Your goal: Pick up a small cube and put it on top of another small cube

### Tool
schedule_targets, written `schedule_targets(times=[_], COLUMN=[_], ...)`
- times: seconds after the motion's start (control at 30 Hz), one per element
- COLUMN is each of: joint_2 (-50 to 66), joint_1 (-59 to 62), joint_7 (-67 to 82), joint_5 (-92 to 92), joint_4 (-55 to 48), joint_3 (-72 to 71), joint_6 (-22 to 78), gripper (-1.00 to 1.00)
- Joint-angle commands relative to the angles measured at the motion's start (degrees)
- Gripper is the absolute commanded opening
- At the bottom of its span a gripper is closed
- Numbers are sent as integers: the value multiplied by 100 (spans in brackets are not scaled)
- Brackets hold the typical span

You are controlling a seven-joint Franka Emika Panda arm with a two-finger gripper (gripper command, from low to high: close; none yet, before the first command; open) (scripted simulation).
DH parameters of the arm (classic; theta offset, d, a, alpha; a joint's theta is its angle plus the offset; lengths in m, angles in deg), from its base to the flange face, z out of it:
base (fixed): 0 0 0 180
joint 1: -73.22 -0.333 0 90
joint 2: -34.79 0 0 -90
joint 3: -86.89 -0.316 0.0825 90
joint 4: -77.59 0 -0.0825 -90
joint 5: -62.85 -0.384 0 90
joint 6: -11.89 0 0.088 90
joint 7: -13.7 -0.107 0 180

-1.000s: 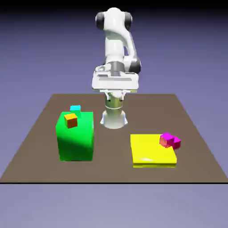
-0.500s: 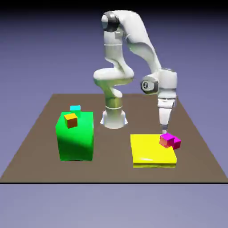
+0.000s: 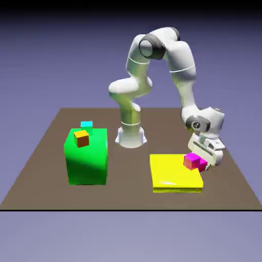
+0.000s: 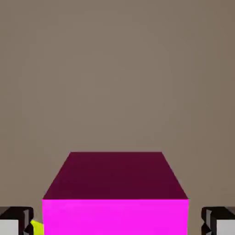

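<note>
Hand view has the pincer (image 4: 117, 221) apart, 1 tip either side of the magenta cube (image 3: 202, 164), probably lined up to squeeze it; cube's right beside the yellow slab (image 3: 176, 177).

A plain blue-violet backdrop fills the space behind a brown tabletop (image 3: 133, 194), darkening to black along the top. The table spreads below and around the gripper (image 3: 207, 166). Beyond its dark near edge lies a paler grey-violet area, possibly floor. Beneath the gripper, the hand view shows a smooth grey-brown surface, softly lit.
</note>
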Motion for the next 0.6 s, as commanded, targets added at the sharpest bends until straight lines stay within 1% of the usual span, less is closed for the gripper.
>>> schedule_targets(times=[0.0, 0.13, 0.27, 0.57], joint_2=[-207, -1037, -999, -2704], joint_1=[96, 482, 1223, 2901], joint_7=[175, 877, 815, -1029], joint_5=[-237, -1190, -860, -1852], joint_4=[46, 228, -386, -406], joint_3=[-162, -813, -1150, 586], joint_6=[131, 659, 646, 2472], gripper=[-100, -100, -100, -100])
